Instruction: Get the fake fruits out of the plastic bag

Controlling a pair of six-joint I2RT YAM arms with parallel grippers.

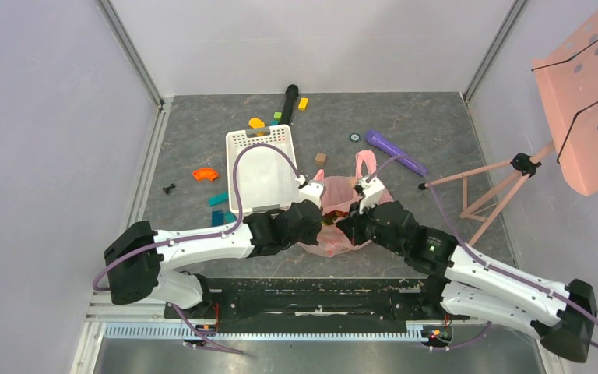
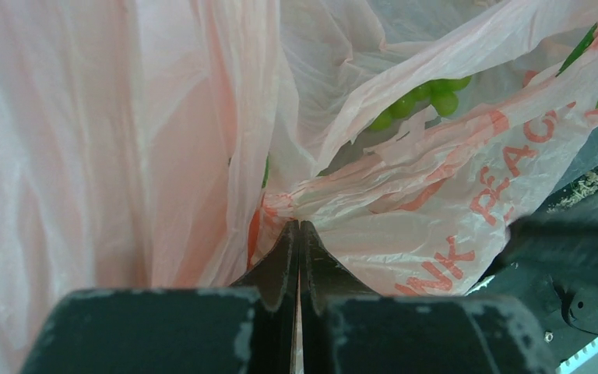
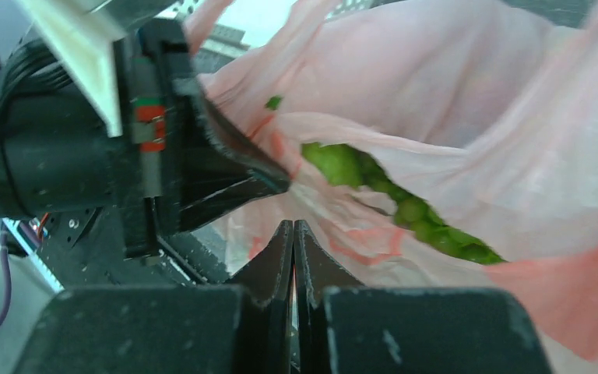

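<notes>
The translucent pink plastic bag (image 1: 333, 191) lies crumpled on the grey floor between my two arms, one loop handle pointing away. My left gripper (image 1: 325, 212) is at the bag's near left side. In the left wrist view it (image 2: 298, 224) is shut, with the bag's film (image 2: 436, 195) gathered into its tips. My right gripper (image 1: 345, 226) is at the near right side, and in its wrist view it (image 3: 293, 223) is shut and empty. A cluster of small green fake fruits (image 2: 420, 97) (image 3: 405, 206) shows inside. The left fingers (image 3: 241, 156) pinch the film opposite.
A white perforated basket (image 1: 258, 139) stands just left of the bag. A purple cylinder (image 1: 395, 152) lies behind it on the right. Coloured blocks (image 1: 205, 174) and a black cylinder (image 1: 290, 100) are scattered around the basket. A pink perforated stand (image 1: 592, 93) on thin legs (image 1: 490, 187) is at the right.
</notes>
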